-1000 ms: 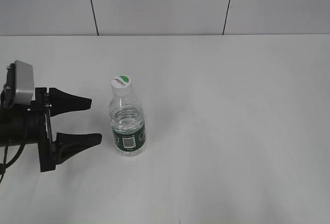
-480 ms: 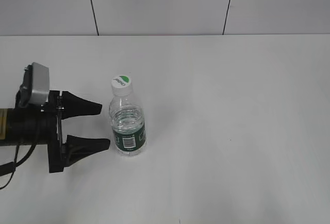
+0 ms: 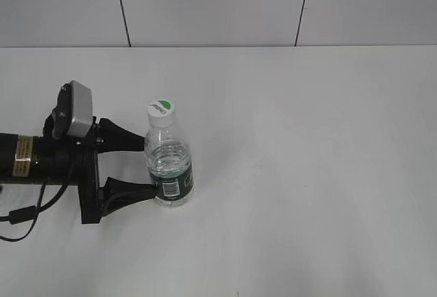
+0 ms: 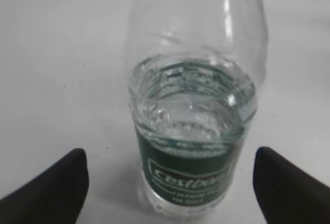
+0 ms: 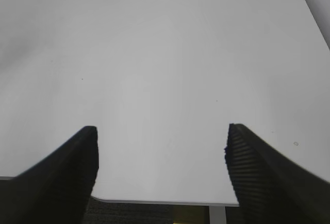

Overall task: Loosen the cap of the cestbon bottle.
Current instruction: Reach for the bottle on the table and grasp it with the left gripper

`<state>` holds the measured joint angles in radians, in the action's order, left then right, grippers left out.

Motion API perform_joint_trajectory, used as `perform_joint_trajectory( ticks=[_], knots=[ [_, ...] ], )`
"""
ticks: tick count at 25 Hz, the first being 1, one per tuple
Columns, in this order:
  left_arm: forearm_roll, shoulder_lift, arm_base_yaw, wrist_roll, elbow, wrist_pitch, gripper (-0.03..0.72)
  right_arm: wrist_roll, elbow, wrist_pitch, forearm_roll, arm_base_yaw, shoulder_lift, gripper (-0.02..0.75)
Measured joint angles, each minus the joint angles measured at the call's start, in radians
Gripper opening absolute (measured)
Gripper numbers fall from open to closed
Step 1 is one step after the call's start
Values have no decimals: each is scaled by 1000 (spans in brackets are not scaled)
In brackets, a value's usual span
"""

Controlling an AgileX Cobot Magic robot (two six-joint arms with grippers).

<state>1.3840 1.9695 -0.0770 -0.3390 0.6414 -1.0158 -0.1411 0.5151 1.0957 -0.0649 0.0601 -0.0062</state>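
The cestbon bottle (image 3: 169,168) stands upright on the white table, clear, with a dark green label and some water inside. Its white cap (image 3: 161,110) with a green half-circle mark sits on top. In the left wrist view the bottle (image 4: 193,131) fills the middle, its cap out of frame. My left gripper (image 3: 145,165) is open, its two black fingers just reaching either side of the bottle's left flank; in the left wrist view (image 4: 170,170) the fingertips sit apart from the bottle. My right gripper (image 5: 161,152) is open and empty, out of the exterior view.
The white table (image 3: 307,174) runs to a grey panelled wall (image 3: 218,3) at the back. The right wrist view shows the table's near edge (image 5: 165,202) below the fingers and its right edge at the top corner.
My left arm has moved right toward the bottle; its open fingers went from well left of it to flanking its left side. The bottle has not moved.
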Motion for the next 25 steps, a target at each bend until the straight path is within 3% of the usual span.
perform_joint_trajectory(
  ticks=[8,19,21,25],
  knots=[
    [18,45,-79,-95,75,49,590,0,0,0,0,0,0,587],
    [23,77,-137,-110,125,88,585,0,0,0,0,0,0,587],
    [23,80,-137,-110,126,99,555,0,0,0,0,0,0,587],
    [27,80,-137,-111,127,93,411,0,0,0,0,0,0,587]
  ],
)
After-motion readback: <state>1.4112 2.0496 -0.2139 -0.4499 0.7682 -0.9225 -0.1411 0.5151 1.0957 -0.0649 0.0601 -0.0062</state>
